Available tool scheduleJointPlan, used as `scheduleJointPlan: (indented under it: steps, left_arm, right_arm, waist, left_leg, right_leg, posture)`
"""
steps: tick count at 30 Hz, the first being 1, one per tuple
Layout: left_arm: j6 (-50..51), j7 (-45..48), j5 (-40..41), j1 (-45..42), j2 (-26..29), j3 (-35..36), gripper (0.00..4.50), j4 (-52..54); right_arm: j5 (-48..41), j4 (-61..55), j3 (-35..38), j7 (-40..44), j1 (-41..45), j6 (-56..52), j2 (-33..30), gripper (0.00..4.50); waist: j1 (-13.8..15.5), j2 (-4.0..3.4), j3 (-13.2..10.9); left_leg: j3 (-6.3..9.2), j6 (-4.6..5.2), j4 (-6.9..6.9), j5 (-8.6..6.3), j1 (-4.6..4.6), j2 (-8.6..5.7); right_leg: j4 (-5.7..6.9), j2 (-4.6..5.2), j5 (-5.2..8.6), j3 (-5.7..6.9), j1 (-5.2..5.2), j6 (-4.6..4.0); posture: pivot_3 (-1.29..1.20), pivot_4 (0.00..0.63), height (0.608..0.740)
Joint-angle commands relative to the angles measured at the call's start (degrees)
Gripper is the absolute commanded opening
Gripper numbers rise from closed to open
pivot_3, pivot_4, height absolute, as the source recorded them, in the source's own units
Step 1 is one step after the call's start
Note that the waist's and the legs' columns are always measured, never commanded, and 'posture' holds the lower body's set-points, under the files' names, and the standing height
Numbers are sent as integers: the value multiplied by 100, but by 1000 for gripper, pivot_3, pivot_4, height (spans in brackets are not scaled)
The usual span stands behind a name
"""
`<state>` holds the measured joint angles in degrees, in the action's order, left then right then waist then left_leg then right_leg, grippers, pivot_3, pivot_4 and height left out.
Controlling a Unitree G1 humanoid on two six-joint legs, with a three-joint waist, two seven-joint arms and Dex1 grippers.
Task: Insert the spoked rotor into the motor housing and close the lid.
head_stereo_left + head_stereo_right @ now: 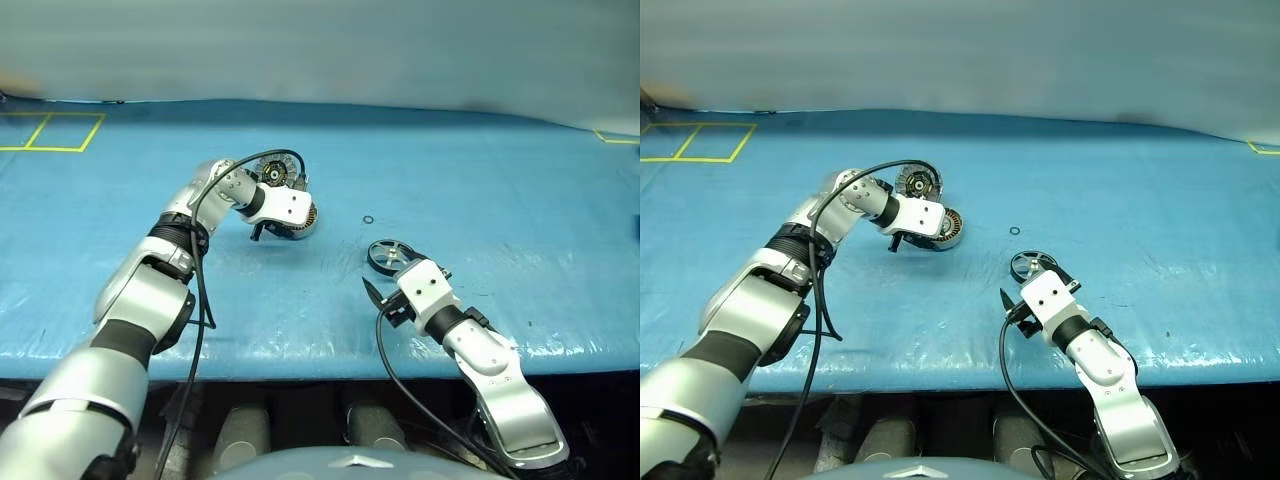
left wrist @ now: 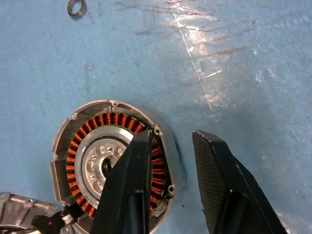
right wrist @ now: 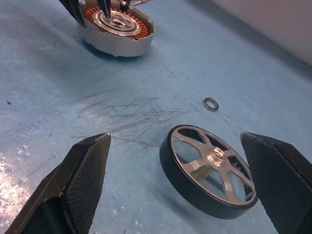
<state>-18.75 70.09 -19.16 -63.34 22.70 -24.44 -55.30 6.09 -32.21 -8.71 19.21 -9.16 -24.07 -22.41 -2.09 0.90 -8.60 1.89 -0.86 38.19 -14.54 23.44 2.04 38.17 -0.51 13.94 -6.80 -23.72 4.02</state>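
The motor housing (image 2: 83,146) lies flat on the blue table, its copper-brown windings ringing a silver hub. My left gripper (image 2: 173,134) hangs just over its rim, open by a narrow gap. One finger (image 2: 129,185) is above the windings and the other (image 2: 219,185) is outside the wall. The lid (image 1: 272,172) stands tilted up behind the housing, its segmented face with black centre showing. The spoked rotor (image 3: 209,170) lies flat further right. My right gripper (image 3: 175,139) is wide open just short of it, touching nothing.
A tiny washer ring (image 1: 368,219) lies on the table (image 1: 500,180) between the housing and the rotor. Yellow tape lines (image 1: 50,132) mark the far left corner. The table's front edge (image 1: 300,350) runs close under the right gripper. A black cable (image 1: 200,270) loops along the left arm.
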Motion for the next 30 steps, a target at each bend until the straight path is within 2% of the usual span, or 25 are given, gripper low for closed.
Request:
scheduleJointPlan:
  steps: [1,3,5,10,16,25,28,30]
  left_arm:
    - [44,30,298,-98,79,275,2287,361]
    - [-15,-207,197,-95,141,255,2974,438]
    - [-125,-22,206,-64,231,190,3559,507]
    - [-475,36,-206,-147,454,-188,3559,281]
    - [-478,-121,-255,-279,262,-187,3559,-230]
    - [-1084,-381,-118,-419,136,49,3559,-987]
    - [-1310,-872,-35,-553,134,255,3559,-1189]
    - [-1367,-588,228,-582,136,468,3559,-1230]
  right_arm:
    - [-5,-125,18,19,46,140,9,4500]
    - [-3,-116,19,28,45,146,11,4500]
    - [6,-100,15,34,48,157,16,4500]
    - [43,-148,-11,47,24,140,9,4500]
    - [84,-192,2,54,-35,119,-24,4500]
    - [218,-451,-210,-59,-286,100,86,4500]
    - [279,-541,-175,-181,-496,82,149,4500]
    - [294,-541,-156,-239,-584,97,205,4500]
  waist:
    - [-1,0,0]
    - [0,0,-1]
    - [-6,0,-1]
    - [-4,0,-1]
    - [9,0,-1]
    - [-10,0,-1]
    - [2,2,-2]
    - [3,2,-2]
  left_leg:
    - [0,0,0,0,0,0]
    - [0,0,0,0,2,0]
    - [0,0,0,0,0,0]
    - [0,0,0,0,-2,0]
    - [0,0,3,0,2,-1]
    - [0,0,1,0,1,0]
    - [2,0,2,0,1,0]
    - [1,0,4,0,3,-1]
  right_leg:
    - [0,0,0,0,0,0]
    - [0,0,0,0,-1,0]
    - [0,0,0,-1,0,0]
    - [2,-1,0,0,0,0]
    - [1,1,0,1,0,0]
    - [2,-1,0,0,-2,0]
    - [2,-1,0,1,-1,0]
    - [2,1,-1,1,-1,1]
  posture:
    - [0,150,740]
    - [0,150,740]
    - [0,150,740]
    - [0,150,740]
    - [0,150,740]
    - [0,150,740]
    - [0,150,740]
    - [0,150,740]
